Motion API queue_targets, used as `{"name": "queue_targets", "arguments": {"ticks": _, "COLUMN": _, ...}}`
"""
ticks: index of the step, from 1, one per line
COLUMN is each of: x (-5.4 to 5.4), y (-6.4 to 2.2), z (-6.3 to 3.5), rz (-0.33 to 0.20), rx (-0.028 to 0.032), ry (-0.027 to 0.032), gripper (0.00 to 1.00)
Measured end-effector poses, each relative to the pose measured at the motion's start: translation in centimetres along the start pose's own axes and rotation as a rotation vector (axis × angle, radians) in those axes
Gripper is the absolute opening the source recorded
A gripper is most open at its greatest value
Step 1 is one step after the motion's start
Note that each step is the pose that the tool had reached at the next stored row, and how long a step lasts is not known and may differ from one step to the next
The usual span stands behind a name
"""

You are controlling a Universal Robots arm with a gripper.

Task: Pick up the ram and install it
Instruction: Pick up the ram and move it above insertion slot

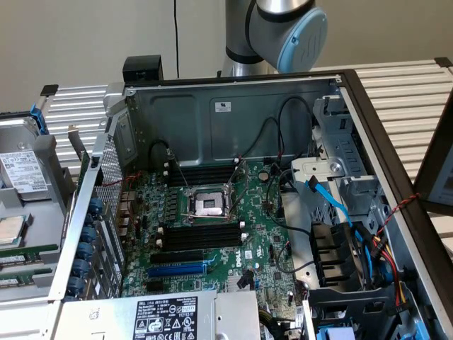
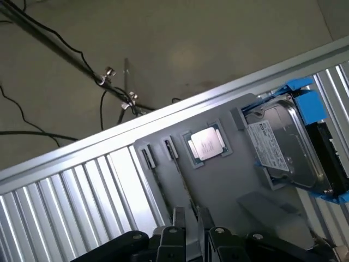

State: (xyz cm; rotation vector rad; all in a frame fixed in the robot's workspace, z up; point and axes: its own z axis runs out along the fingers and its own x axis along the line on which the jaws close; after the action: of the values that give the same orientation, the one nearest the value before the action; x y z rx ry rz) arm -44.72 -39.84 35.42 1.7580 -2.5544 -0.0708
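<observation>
The gripper [image 2: 191, 221] hangs well above the grey parts tray [image 2: 223, 188], its jaws a narrow gap apart, empty and still above the ram [image 2: 180, 172], which sits in a tray groove; no pinch on it shows. A second memory stick [image 2: 148, 158] lies just beside it, with a processor [image 2: 206, 144] and a hard drive [image 2: 283, 147] further along the tray. The open computer case [image 1: 233, 113] is beside the tray, to the exterior view's right of it

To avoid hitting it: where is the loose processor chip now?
The processor chip lies flat in the grey tray, beside the hard drive, at the exterior view's far left, outside the computer case.
</observation>
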Motion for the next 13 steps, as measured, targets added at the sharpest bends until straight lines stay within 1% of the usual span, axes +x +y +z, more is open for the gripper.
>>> {"name": "queue_targets", "arguments": {"ticks": 5, "x": 0.0, "y": 0.00, "z": 0.05, "rz": -0.091, "rx": -0.0014, "ry": 0.0002, "gripper": 0.24}}
{"name": "queue_targets", "arguments": {"ticks": 7, "x": 0.0, "y": -0.01, "z": 0.18, "rz": -0.128, "rx": -0.0029, "ry": -0.0033, "gripper": 0.24}}
{"name": "queue_targets", "arguments": {"ticks": 8, "x": 0.0, "y": -0.02, "z": 0.33, "rz": -0.144, "rx": -0.0030, "ry": -0.0025, "gripper": 0.24}}
{"name": "queue_targets", "arguments": {"ticks": 13, "x": 0.0, "y": -0.09, "z": 1.24, "rz": -0.156, "rx": -0.0029, "ry": -0.0017, "gripper": 0.24}}
